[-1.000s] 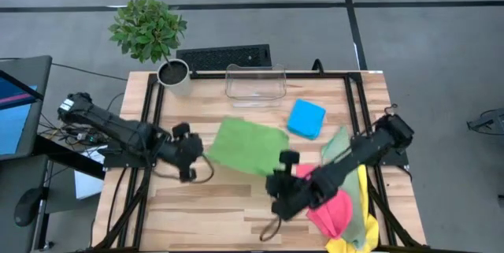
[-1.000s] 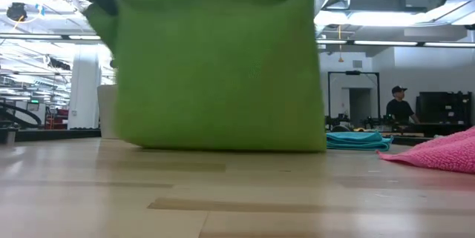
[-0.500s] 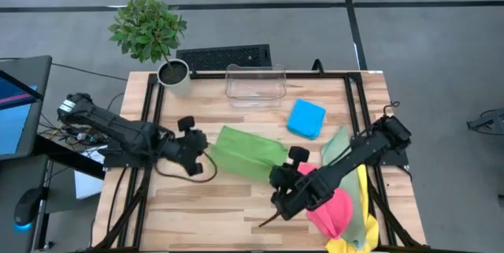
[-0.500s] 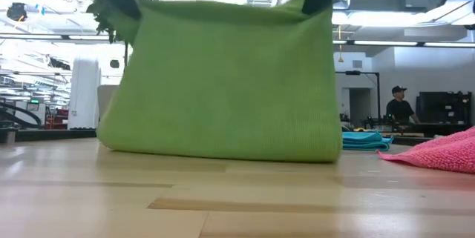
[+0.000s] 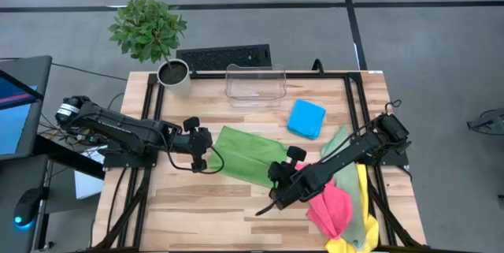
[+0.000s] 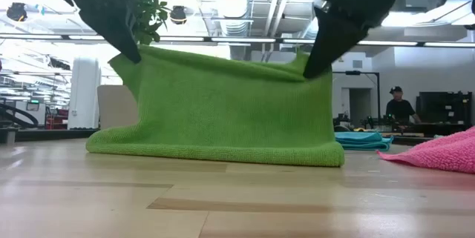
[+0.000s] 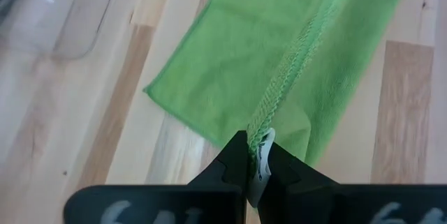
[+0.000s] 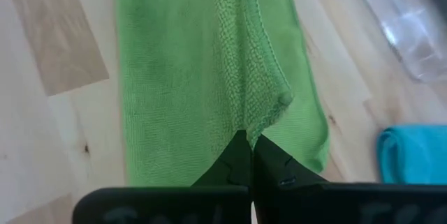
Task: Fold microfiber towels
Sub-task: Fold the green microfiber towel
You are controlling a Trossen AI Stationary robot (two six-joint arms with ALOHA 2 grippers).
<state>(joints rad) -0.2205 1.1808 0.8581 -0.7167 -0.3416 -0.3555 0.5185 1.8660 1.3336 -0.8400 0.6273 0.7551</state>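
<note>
A: Where is the green towel (image 5: pixel 246 154)?

B: In the middle of the table (image 5: pixel 197 206). Its bottom edge lies on the wood and its top edge is held up in the air.

A: Who holds it?

B: Both arms. The left gripper (image 5: pixel 206 149) is pinched shut on one top corner. The right gripper (image 5: pixel 277 176) is pinched shut on the other.

A: Is it folded?

B: Not yet. I think it is halfway through its fold and has to be laid down flat.

A: Is any towel done?

B: The blue towel (image 5: pixel 306 118) looks folded. It sits far back, near the clear bin (image 5: pixel 255 84).

A: What is left?

B: A heap at the right: the pink towel (image 5: pixel 335 210), the pale green towel (image 5: pixel 337 142) and the yellow towel (image 5: pixel 350 243). They all lie crumpled.
</note>
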